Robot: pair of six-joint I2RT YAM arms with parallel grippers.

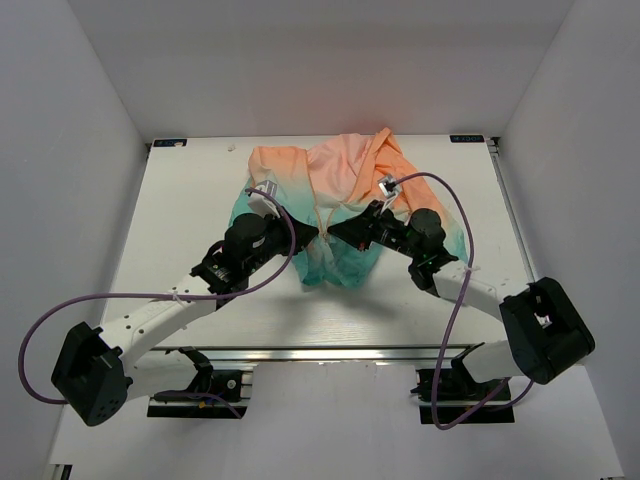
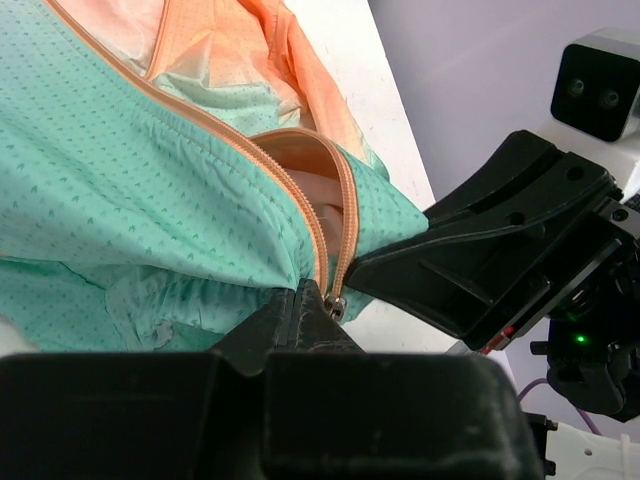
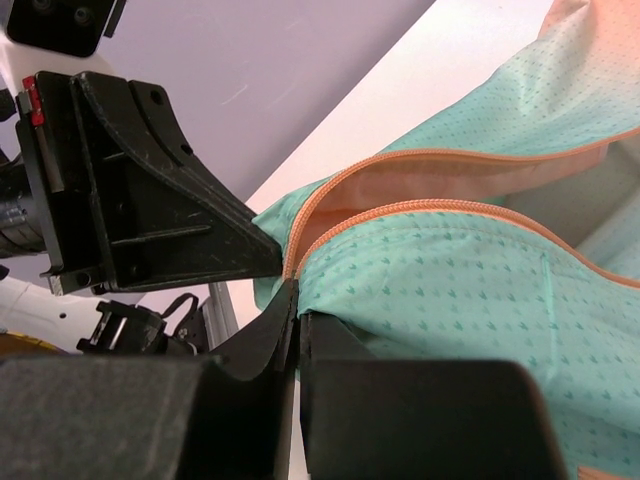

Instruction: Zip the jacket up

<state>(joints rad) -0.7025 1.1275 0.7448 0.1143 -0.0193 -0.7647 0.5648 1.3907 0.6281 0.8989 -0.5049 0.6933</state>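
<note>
Left pincer (image 1: pixel 313 232) clamped at the zipper's (image 2: pixel 346 205) bottom end, right pincer (image 1: pixel 334 231) clamped on the teal hem (image 2: pixel 392 215) beside it; I judge both anchor the jacket (image 1: pixel 340 190), lying mid-surface (image 1: pixel 200 200), for zipping.

The jacket (image 1: pixel 340 190) lies on the surface (image 1: pixel 180 200), centred between left and right and toward the far half. Its hood is on the far side and its hem is nearest the arms. The left gripper (image 1: pixel 308 232) comes in from the left and the right gripper (image 1: pixel 338 232) from the right. Their tips face each other, just apart, at the middle of the hem. The zipper (image 2: pixel 322 225) runs from there toward the hood, its two tracks parting beyond the grippers. The slider (image 2: pixel 336 306) sits at the zipper's near end, right at the left gripper's tip and seemingly touching it. Hem fabric right of the zipper hangs below the right gripper's fingers (image 3: pixel 260 340).
</note>
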